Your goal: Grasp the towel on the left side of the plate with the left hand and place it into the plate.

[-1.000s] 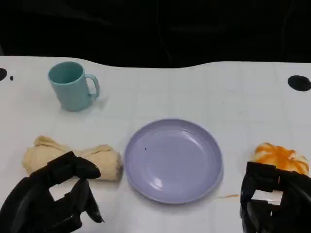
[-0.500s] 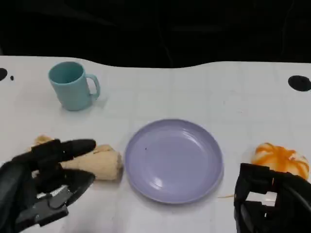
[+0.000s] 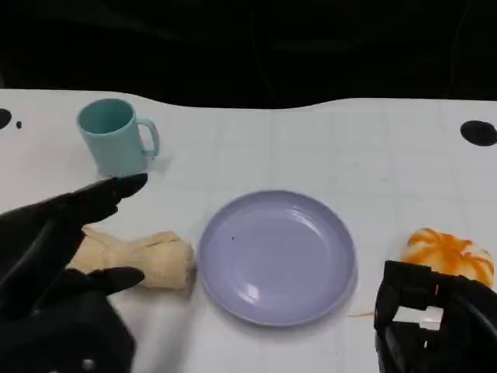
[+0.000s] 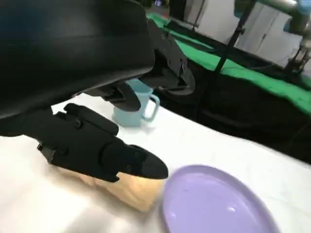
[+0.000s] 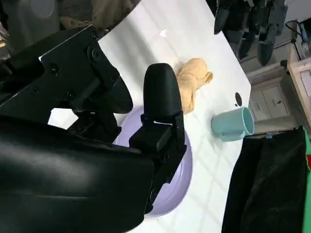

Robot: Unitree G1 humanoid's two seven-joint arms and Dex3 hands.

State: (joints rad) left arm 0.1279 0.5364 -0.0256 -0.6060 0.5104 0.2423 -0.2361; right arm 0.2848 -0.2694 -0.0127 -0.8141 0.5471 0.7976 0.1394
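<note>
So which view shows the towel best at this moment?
The right wrist view: the whole towel lies clear on the table. In the head view the left hand covers its left end; in the left wrist view its fingers hide most of it.

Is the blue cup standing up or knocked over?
Standing up. The blue cup sits upright on the table, its opening facing up.

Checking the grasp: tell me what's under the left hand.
The towel lies under the open left hand, right end showing beside the plate. Its left end is covered; contact can't be judged.
</note>
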